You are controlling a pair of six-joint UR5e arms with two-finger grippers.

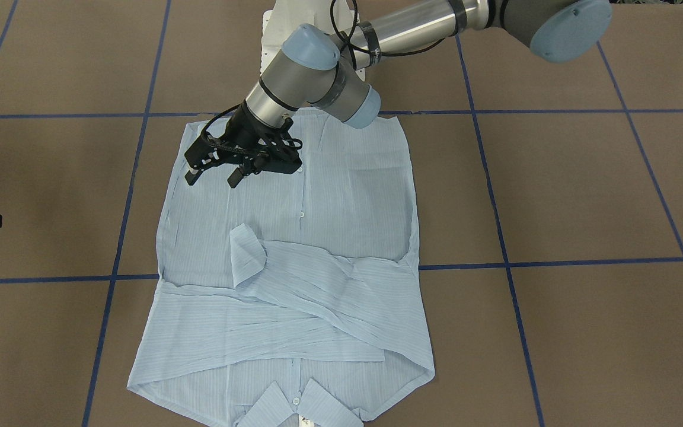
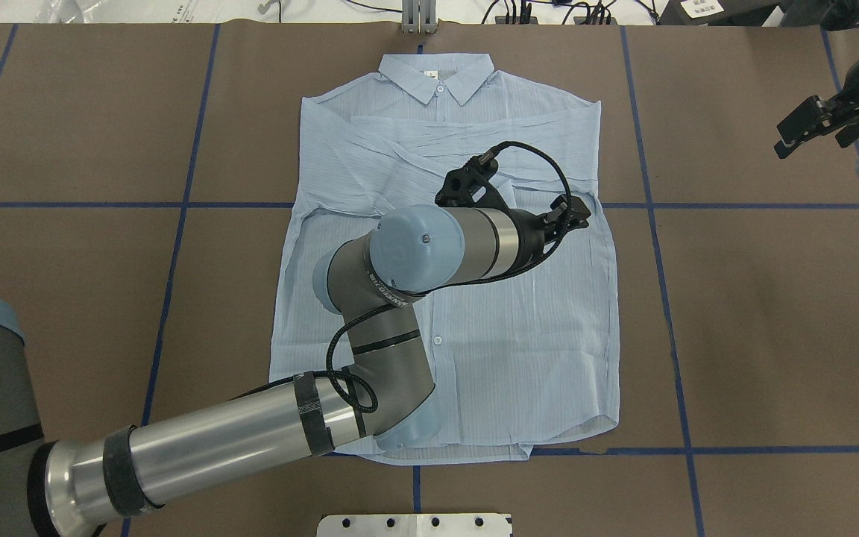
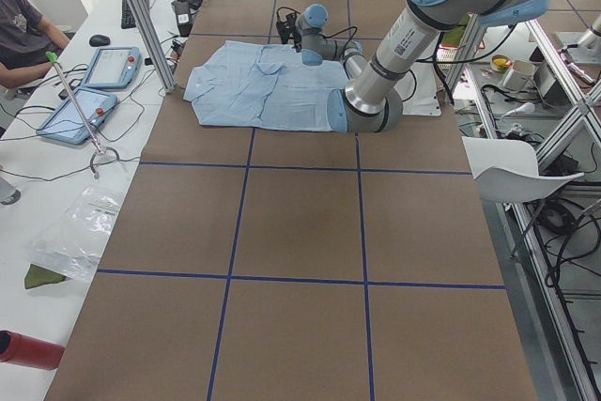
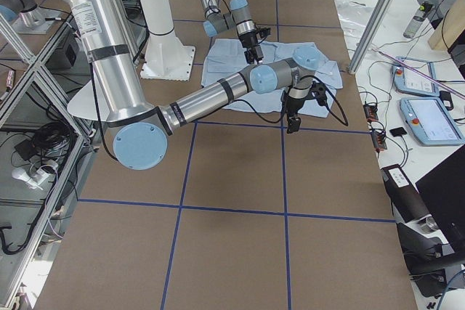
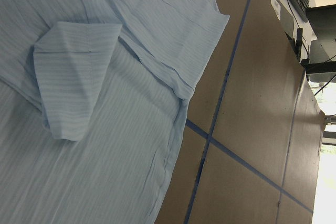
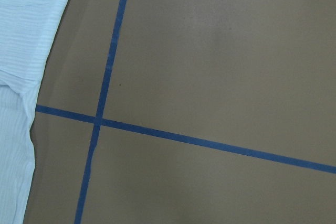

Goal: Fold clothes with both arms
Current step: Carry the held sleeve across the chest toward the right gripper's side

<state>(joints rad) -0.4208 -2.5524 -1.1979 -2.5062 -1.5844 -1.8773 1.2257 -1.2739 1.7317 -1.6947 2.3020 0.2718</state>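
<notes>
The pale blue striped shirt (image 1: 347, 201) lay flat, button side up, in the middle of the brown worktop (image 1: 584, 190). Its collar (image 2: 437, 80) pointed away from the robot and its hem lay nearest the base. Both sleeves were folded in across the chest, one lying over the other, and one cuff (image 1: 246, 254) was turned back on itself near the button line. The left arm reached out over the garment with its wrist bent. The left end effector (image 1: 213, 177) hung above the shirt's body on the robot's right half, between the hem and the crossed sleeves. Its fingers were spread wide with nothing between them. Its wrist camera looked down on the turned cuff (image 5: 73, 77) and the shirt's side edge against the blue tape lines (image 5: 210, 135). The right end effector (image 2: 817, 133) was well apart from the shirt, above bare worktop off the garment's right side, its fingers parted and empty.
</notes>
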